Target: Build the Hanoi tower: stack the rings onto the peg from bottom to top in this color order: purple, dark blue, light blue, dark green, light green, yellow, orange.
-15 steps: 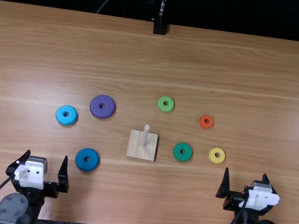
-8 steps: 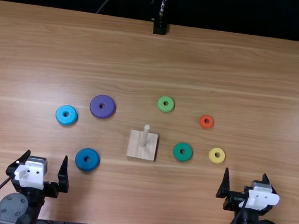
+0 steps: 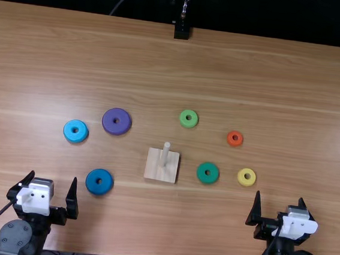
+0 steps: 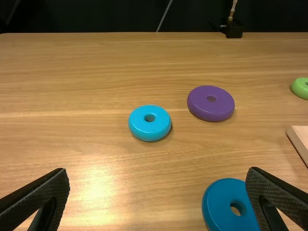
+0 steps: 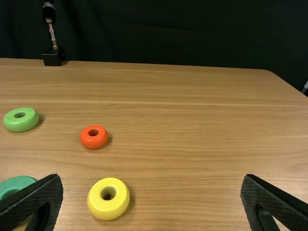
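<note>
Bare wood shows on the peg (image 3: 165, 155), so the whole stack remains to be built: the purple ring (image 3: 117, 121), dark blue ring (image 3: 99, 181) and light blue ring (image 3: 71, 138) lie left of it, the dark green ring (image 3: 202, 177), light green ring (image 3: 188, 122), yellow ring (image 3: 246, 184) and orange ring (image 3: 234, 144) right. Left hand (image 3: 54, 176) and right hand (image 3: 279, 196) stand open and empty on the near side; any slight lean of the peg is hard to judge at this steep angle.

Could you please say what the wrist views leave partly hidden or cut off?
Left wrist view: dark blue ring, by left gripper and bottom edge.
Left wrist view: light green ring and peg base, by right edge.
Right wrist view: dark green ring, by right gripper and left edge.
</note>
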`<act>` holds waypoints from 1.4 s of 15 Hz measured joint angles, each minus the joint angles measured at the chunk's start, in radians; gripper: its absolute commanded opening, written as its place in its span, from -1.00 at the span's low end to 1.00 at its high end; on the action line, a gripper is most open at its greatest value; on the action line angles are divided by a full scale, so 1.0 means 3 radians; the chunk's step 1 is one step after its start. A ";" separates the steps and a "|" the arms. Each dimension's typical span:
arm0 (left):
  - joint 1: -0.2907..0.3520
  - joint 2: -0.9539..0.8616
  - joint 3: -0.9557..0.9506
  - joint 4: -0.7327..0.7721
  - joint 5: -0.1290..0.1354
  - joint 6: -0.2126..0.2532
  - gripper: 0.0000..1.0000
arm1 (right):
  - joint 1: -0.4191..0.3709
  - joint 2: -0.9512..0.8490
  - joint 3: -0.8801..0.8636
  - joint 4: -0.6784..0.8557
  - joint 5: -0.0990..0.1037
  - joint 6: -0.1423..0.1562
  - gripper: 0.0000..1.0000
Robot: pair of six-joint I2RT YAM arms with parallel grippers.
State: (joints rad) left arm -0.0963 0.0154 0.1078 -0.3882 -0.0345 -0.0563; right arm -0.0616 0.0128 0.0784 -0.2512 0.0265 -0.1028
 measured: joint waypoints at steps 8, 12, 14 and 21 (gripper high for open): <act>0.0000 0.0000 -0.0001 0.0008 0.0004 -0.0001 1.00 | 0.0000 0.0000 0.0000 0.0000 0.0000 0.0001 1.00; 0.0000 0.0342 -0.0151 0.0788 0.0056 -0.0004 1.00 | -0.0001 0.0000 0.0000 0.0000 0.0000 0.0000 1.00; 0.0000 0.0876 -0.0023 0.1166 0.0070 -0.0001 1.00 | 0.0000 0.0000 0.0000 0.0000 -0.0001 0.0001 1.00; -0.0123 0.2209 0.1575 0.0980 0.0154 -0.0011 1.00 | 0.0000 0.0000 0.0000 -0.0001 -0.0001 0.0001 1.00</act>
State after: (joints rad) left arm -0.1333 0.6781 0.5804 -0.0940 0.0116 -0.0597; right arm -0.0616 0.0128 0.0784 -0.2516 0.0261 -0.1024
